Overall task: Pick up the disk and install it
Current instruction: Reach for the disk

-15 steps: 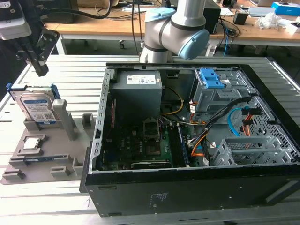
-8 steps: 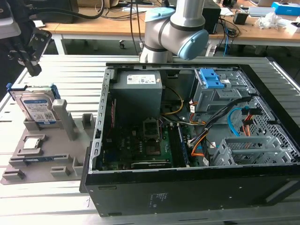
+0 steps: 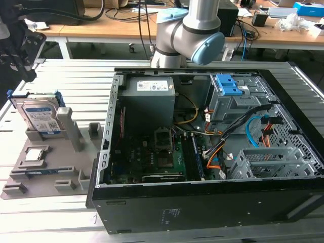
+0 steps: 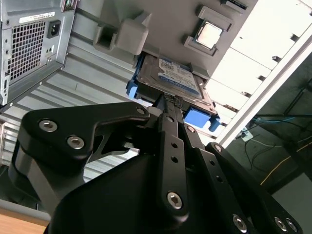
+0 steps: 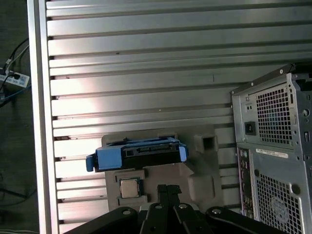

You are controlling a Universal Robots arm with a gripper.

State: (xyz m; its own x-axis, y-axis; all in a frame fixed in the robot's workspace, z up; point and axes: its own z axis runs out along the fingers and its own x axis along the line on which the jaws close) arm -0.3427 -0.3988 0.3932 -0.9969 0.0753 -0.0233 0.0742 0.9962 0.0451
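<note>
Pickup not made yet, folks: the disk (image 3: 41, 117) stands on its edge in the grey holder tray (image 3: 30, 188), outside the computer case (image 3: 202, 215) and just off the case's side wall on the exterior view's left. Blue bracket around it, label facing out, and the small CPU chip (image 3: 34, 154) lies flat on the same tray, a little further from the case's back end.

The gripper (image 5: 168, 188) hangs on the tray's far side from the case, aimed at the disk. In the first wrist view its fingertips are drawn tight together with nothing between them, and there is bare tray between them and the disk. In the second wrist view the tip lines up with the disk's near edge, but I judge that a matter of angle, not contact.

Inside the case, the blue-topped drive cage (image 3: 230, 98) sits toward the far corner. So the score: nothing grasped, nothing lifted, nothing installed. The whole job is open.
</note>
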